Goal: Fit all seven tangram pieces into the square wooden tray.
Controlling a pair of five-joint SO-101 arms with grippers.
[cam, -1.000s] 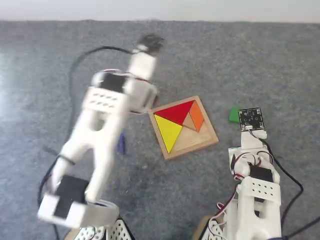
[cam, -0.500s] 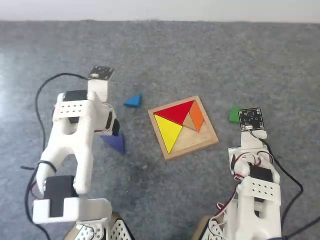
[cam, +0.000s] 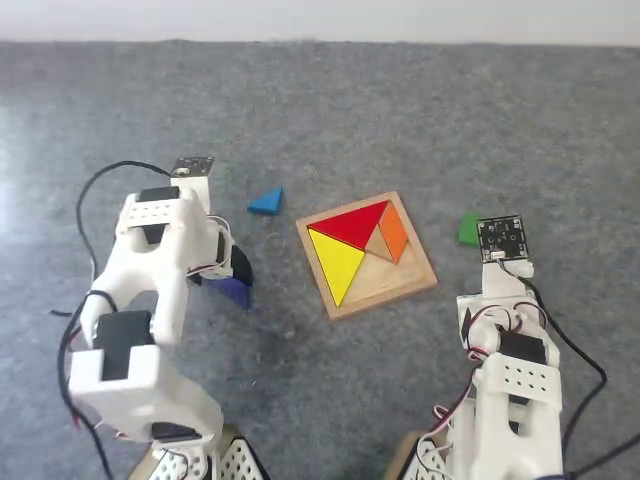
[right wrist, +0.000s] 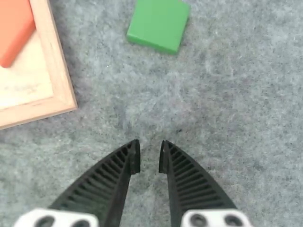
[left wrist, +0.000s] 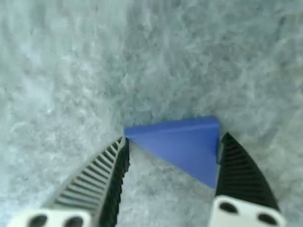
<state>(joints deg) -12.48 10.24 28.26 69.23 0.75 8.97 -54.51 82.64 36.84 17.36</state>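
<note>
On the grey carpet (cam: 400, 120), your left gripper (left wrist: 173, 146) has its jaws wide open astride the dark blue triangular piece (left wrist: 184, 142), apart from the square wooden tray (cam: 385, 299), and your right gripper (right wrist: 149, 156) is nearly closed on nothing; the tips bear on corners, so closing may spin the piece out.

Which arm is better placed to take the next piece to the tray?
Left. Its tool straddles the dark blue triangle, low over it. The right tool hangs over bare carpet, apart from the green square.
</note>
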